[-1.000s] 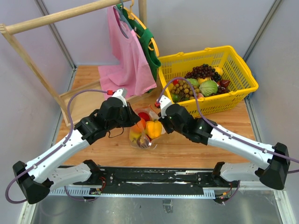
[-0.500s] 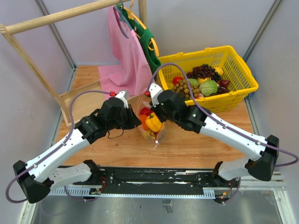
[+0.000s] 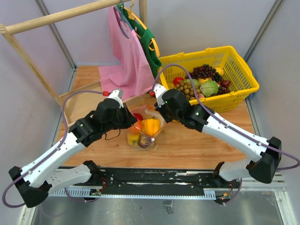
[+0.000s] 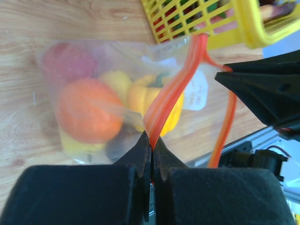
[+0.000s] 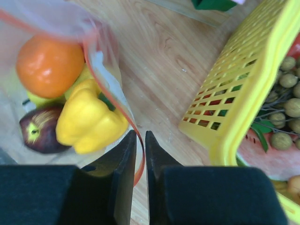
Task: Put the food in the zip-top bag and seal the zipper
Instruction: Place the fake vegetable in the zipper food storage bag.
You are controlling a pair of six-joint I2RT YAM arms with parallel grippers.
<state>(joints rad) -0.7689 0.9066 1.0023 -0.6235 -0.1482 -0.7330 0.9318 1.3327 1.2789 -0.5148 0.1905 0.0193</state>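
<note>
Down drops the zip-top bag [image 3: 142, 136], now lower and leftward on the table [image 3: 197, 145]. Left gripper [image 4: 151, 146] clamps the zipper [image 4: 171, 98], orange [image 4: 84, 110] and yellow pepper [image 4: 136, 101] bagged just beyond its jaws. Right gripper [image 5: 140, 138] stands barely parted, zipper threading the gap.

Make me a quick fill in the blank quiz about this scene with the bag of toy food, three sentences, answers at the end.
1. The left hand is shut on the zip-top bag's red-orange ____.
2. The round fruit in the bag beside the yellow pepper is an ____.
3. The plastic basket full of produce is coloured ____.
Missing words: zipper; orange; yellow.
</note>
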